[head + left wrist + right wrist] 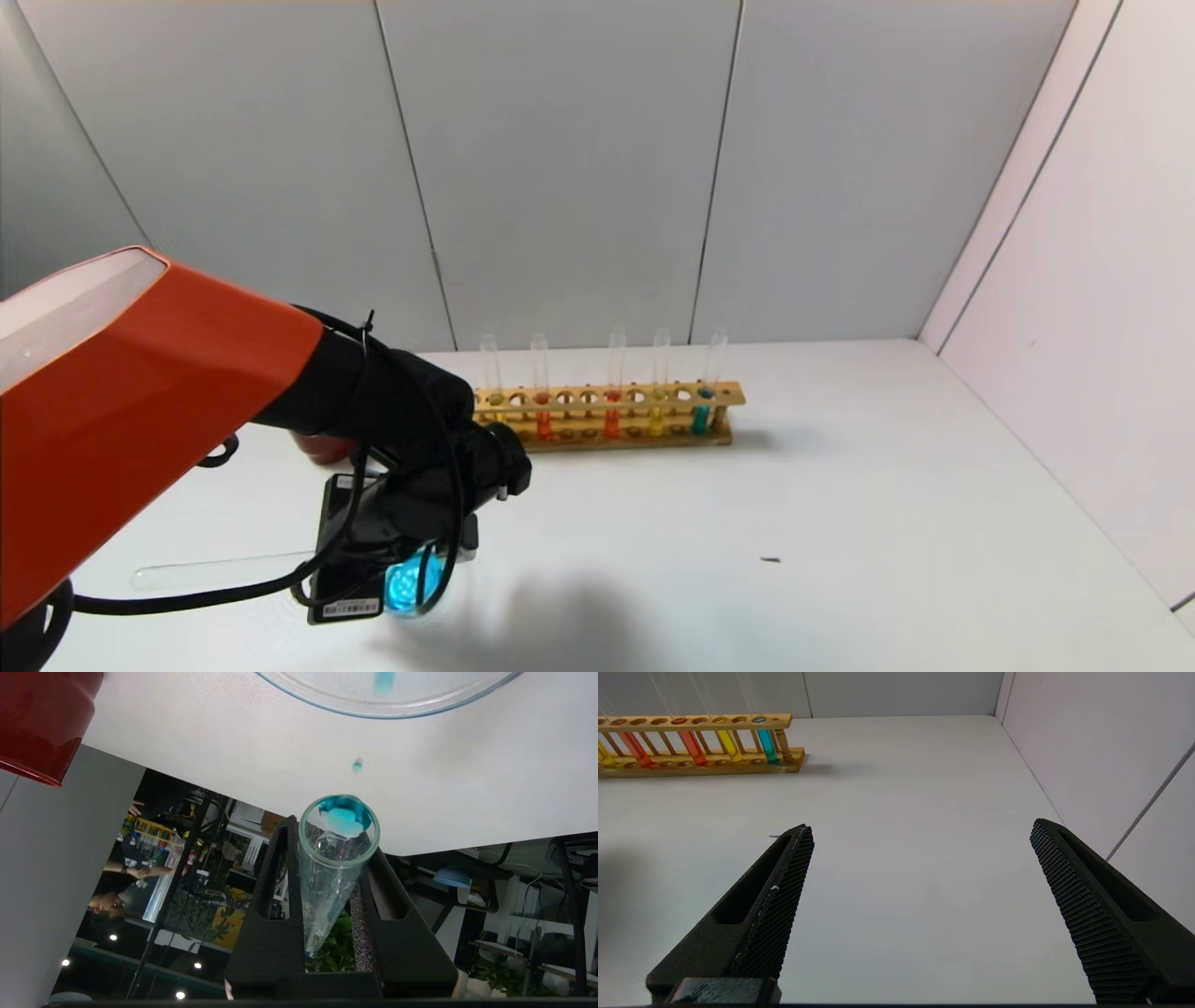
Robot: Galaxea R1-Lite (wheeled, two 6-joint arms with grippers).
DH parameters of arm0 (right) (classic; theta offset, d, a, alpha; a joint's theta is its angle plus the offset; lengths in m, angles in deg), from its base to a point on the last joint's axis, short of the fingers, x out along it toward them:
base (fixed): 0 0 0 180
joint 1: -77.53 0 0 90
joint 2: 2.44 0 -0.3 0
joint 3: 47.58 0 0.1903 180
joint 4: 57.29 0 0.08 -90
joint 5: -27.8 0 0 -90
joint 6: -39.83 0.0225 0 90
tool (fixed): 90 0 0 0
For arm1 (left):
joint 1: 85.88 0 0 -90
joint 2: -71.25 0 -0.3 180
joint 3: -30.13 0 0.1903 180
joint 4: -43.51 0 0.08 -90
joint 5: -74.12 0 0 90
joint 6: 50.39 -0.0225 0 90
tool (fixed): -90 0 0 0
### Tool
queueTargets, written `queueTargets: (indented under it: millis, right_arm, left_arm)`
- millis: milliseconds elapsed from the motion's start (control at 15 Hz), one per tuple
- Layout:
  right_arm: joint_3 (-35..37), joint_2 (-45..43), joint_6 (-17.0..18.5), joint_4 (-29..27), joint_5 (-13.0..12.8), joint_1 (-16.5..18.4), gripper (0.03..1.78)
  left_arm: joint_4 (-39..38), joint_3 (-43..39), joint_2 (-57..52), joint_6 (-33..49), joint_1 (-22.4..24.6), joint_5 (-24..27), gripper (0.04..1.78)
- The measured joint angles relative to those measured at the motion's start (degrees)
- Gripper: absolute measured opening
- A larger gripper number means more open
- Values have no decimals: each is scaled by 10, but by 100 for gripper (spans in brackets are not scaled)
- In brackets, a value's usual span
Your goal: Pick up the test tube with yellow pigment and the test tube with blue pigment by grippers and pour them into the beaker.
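Note:
My left gripper (pixel 392 537) is shut on the test tube with blue pigment (pixel 334 858), tipped mouth-down over the beaker (pixel 411 586). In the left wrist view teal-blue liquid sits at the tube's lip, a drop (pixel 357 766) falls, and the beaker's rim (pixel 420 711) lies just beyond with blue inside. A yellow tube (pixel 658 415) and a second blue tube (pixel 702 411) stand in the wooden rack (pixel 607 434); they also show in the right wrist view, yellow (pixel 729 746) and blue (pixel 767 746). My right gripper (pixel 920 826) is open and empty over bare table to the right of the rack.
The rack also holds another yellow tube (pixel 492 411) and two orange-red tubes (pixel 541 420). A dark red cup (pixel 322 450) stands behind my left arm. The clear back end of the tube (pixel 224 569) in my left gripper sticks out left of the beaker. White walls close the back and right.

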Motion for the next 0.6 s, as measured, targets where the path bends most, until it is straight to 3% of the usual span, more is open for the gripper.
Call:
queueTargets:
  millis: [600]
  right_arm:
    - [0, 0, 0, 0, 0, 0, 170]
  left_arm:
    - [1, 0, 17, 4, -7, 0, 33]
